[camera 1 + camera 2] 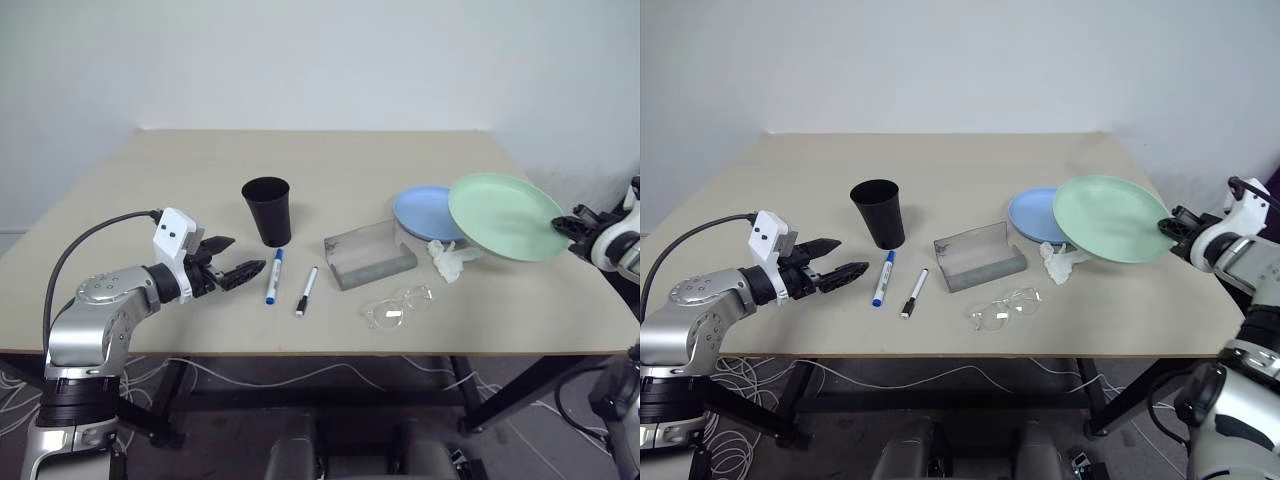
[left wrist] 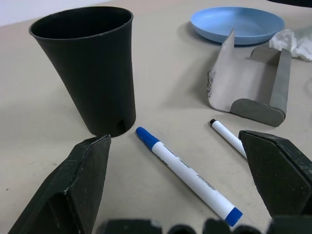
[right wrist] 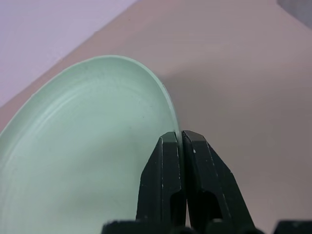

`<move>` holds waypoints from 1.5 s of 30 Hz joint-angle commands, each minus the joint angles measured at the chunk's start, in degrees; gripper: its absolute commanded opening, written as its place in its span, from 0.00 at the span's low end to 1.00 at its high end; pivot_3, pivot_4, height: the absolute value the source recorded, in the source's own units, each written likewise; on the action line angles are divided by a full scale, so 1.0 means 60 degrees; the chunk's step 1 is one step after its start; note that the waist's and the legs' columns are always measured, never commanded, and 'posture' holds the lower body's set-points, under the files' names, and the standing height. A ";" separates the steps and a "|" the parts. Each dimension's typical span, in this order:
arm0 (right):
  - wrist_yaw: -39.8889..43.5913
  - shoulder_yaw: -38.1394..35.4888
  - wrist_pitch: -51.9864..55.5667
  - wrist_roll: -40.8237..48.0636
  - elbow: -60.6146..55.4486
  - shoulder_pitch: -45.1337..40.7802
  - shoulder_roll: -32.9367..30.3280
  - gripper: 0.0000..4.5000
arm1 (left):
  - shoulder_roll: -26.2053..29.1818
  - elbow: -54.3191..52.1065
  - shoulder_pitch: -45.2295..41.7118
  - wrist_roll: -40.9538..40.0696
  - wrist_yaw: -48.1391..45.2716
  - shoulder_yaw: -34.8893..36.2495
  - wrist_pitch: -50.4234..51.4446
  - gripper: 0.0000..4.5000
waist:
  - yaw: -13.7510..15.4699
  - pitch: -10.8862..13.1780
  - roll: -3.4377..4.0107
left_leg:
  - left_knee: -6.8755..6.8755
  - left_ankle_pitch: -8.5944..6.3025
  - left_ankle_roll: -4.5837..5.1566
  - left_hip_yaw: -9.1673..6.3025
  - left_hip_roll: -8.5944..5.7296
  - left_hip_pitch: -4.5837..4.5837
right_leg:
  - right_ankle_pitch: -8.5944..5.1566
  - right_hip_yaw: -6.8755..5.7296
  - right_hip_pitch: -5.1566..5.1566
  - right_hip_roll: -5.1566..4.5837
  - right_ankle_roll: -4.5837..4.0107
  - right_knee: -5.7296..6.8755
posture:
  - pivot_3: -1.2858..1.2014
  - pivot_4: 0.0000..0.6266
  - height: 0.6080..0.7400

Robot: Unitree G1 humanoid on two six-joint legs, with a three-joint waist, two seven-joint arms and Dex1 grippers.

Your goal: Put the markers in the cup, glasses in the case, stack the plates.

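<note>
Mint-green plate point(image 1: 505, 216) held off the worktop point(image 1: 330, 160) at the right, tilted, its rim pinched between the clenched fingers of the right tool point(image 3: 177, 139); the plate's left edge overlaps the blue plate point(image 1: 425, 212), which lies flat on the worktop just behind and to the left. Crumpled white tissue point(image 1: 452, 260) lies below the green plate's near-left edge, just right of the case point(image 1: 368, 254). Case: grey box, lid open and standing up along its far side, near the centre of the worktop. Glasses point(image 1: 397, 306): clear frame, lying flat on the worktop near the front edge, just in front of and to the right of the case, apart from it.

Cup point(image 1: 267, 210): black, upright, left of centre, mouth up. Blue marker point(image 1: 273, 276) lies on the worktop just in front of the cup, its capped end pointing toward the cup's base. Black-capped marker point(image 1: 306, 290) lies just right of the blue one, roughly parallel, between it and the case.

Left tool point(image 1: 238, 268): released, fingers spread wide and grasping nothing, held level just above the worktop to the left of the blue marker and near the cup; in the left wrist view both markers and the cup lie between and beyond its fingers point(image 2: 80, 185).
</note>
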 commanded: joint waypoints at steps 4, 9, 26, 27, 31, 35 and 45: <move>-0.1337 0.0625 -0.2989 -0.0888 0.2693 -0.2148 0.1162 0.01 | 0.0014 -0.0240 -0.0179 -0.0054 0.0204 0.0152 -0.0174 1.00 | -0.0193 0.0000 0.0003 | 0.0003 -0.0003 -0.0007 0.0009 0.0000 -0.0003 | 0.0001 0.0005 -0.0012 0.0000 0.0000 0.0016 | 0.52 0.00 0.24; -0.1623 0.1032 -0.5286 -0.1414 0.5244 -0.3263 0.1715 0.01 | 0.0027 -0.0422 -0.0025 -0.0117 0.0383 0.0297 -0.0152 1.00 | -0.0195 -0.0001 0.0004 | 0.0003 0.0011 0.0013 0.0015 -0.0006 -0.0018 | -0.0001 0.0004 -0.0026 0.0002 -0.0001 0.0025 | 0.52 0.00 0.24; -0.0323 0.2463 -0.7213 -0.2385 0.7096 -0.4104 0.2179 0.99 | 0.0004 -0.1362 0.0640 -0.0467 0.0909 0.0727 0.0286 1.00 | -0.0201 -0.0003 0.0009 | 0.0026 0.0001 -0.0018 0.0036 -0.0007 -0.0038 | 0.0000 0.0009 -0.0048 0.0003 -0.0004 0.0073 | 0.52 0.00 0.24; 0.0159 0.2896 -0.6974 -0.2630 0.6790 -0.3975 0.2077 0.99 | -0.0003 -0.1402 0.0669 -0.0492 0.0941 0.0729 0.0308 1.00 | -0.0200 -0.0004 0.0012 | 0.0026 0.0002 -0.0016 0.0033 -0.0006 -0.0038 | 0.0000 0.0011 -0.0050 0.0003 -0.0004 0.0077 | 0.52 0.00 0.24; 0.2353 0.4635 -0.5357 -0.3198 0.4457 -0.2805 0.1469 0.99 | -0.0036 -0.1409 0.0666 -0.0544 0.1016 0.0655 0.0338 1.00 | -0.0175 -0.0006 0.0012 | 0.0024 0.0016 0.0006 0.0013 -0.0008 -0.0036 | -0.0002 0.0008 -0.0045 0.0003 -0.0005 0.0076 | 0.52 0.00 0.24; 0.3323 0.5425 -0.3826 -0.3092 0.1971 -0.1567 0.0985 0.99 | -0.0045 -0.1374 0.0603 -0.0579 0.1038 0.0563 0.0354 1.00 | -0.0188 -0.0008 0.0011 | 0.0016 0.0003 -0.0018 0.0007 -0.0009 -0.0032 | 0.0001 -0.0001 -0.0023 0.0001 -0.0004 0.0039 | 0.52 0.00 0.24; 0.3995 0.6124 -0.2272 -0.2964 -0.0733 0.0006 0.0814 0.99 | -0.0038 -0.1390 0.0529 -0.0623 0.1036 0.0505 0.0418 1.00 | -0.0186 -0.0007 0.0013 | 0.0005 0.0007 -0.0043 0.0028 0.0000 -0.0002 | 0.0001 -0.0003 -0.0019 0.0006 -0.0004 0.0051 | 0.52 0.00 0.24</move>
